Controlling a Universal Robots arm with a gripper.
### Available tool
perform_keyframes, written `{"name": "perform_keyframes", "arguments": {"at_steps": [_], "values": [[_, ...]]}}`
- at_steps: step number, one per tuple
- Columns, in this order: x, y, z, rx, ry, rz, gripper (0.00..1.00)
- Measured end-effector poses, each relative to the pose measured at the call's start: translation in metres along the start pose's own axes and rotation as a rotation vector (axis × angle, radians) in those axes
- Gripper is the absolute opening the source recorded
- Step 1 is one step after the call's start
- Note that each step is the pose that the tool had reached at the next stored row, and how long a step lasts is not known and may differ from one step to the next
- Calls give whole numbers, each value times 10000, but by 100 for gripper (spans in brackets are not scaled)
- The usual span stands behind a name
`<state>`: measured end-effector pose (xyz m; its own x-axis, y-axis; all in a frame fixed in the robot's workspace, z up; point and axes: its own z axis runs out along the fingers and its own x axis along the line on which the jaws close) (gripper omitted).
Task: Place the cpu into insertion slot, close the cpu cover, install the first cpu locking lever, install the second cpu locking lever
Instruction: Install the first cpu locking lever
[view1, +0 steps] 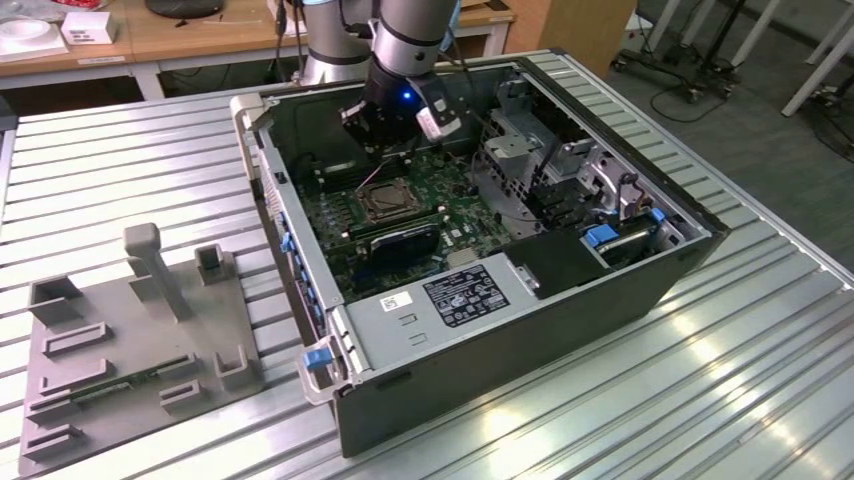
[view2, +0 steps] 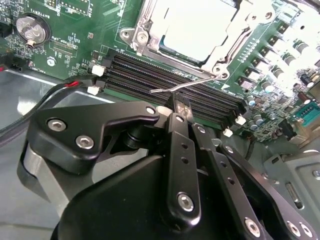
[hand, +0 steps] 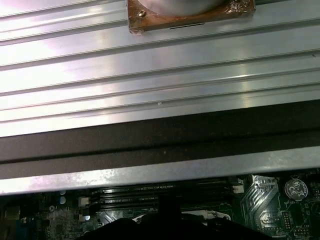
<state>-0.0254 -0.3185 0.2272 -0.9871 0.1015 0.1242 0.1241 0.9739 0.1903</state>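
Robotics lab: slatted aluminium table (view1: 747, 380), wooden workbenches (view1: 200, 35), opened computer tower (view1: 561, 320).

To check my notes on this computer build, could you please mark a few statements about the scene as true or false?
1. The computer case lies open on a ribbed metal table. True.
2. The chip sits in the socket, under the metal cover. True.
3. The hand hovers over the grey tray. False: it is inside the case, above the green board and beside the long black memory slots.
4. The grey tray lies on the exterior view's right of the case. False: it lies on the left.
5. A thin wire lever sticks out over the memory slots, close to the hand. True.
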Motion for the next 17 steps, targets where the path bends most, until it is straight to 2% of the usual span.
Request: {"name": "perform_keyframes", "arguments": {"at_steps": [6, 10, 17], "values": [[-2, -13, 2, -2, -1, 1, 11], [-7, -21, 39, 0, 0, 0, 11], [-20, -28, 69, -1, -1, 3, 11]]}}
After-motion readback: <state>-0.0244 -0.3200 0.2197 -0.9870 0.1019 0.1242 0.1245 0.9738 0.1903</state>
